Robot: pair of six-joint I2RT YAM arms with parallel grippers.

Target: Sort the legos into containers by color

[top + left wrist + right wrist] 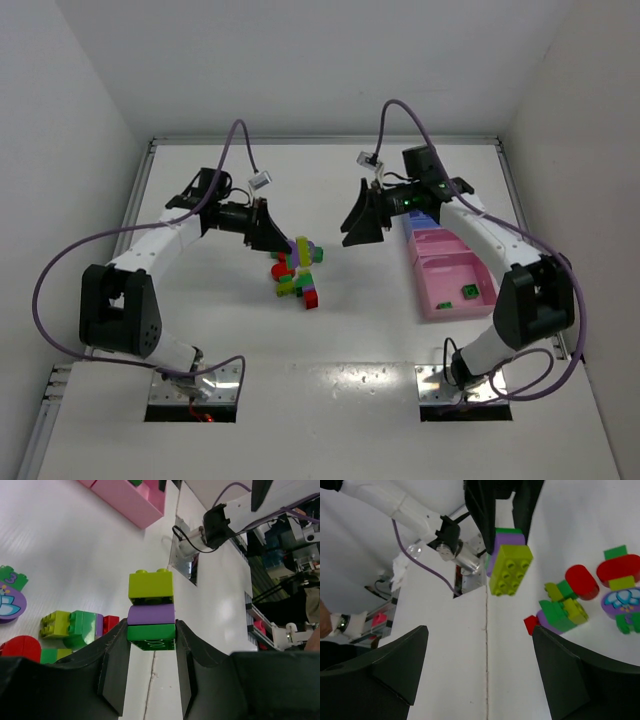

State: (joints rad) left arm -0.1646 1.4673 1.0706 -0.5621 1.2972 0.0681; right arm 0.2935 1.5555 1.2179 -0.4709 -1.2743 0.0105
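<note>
Above the middle of the white table, your left gripper was nearly closed on one stack of three legos, lifted clear of the surface. Its two fingers pinched only the green brick at the bottom; one purple brick sat on that, and one yellow-green brick capped it. Your right gripper faced that stack from the other side with its jaws spread wide and nothing between them, apart from the bricks. Beneath the stack lay the loose pile. From the right wrist you could count two red rounded pieces, one small red brick, one purple disc with a flower print and one clump of green, yellow-green and purple bricks; how many bricks made up that clump I could not tell. Well to the right stood two pink trays end to end, the far one and the near one. Two small green pieces lay in the near tray. A blue edge showed just behind the far tray, mostly hidden by your right arm.
</note>
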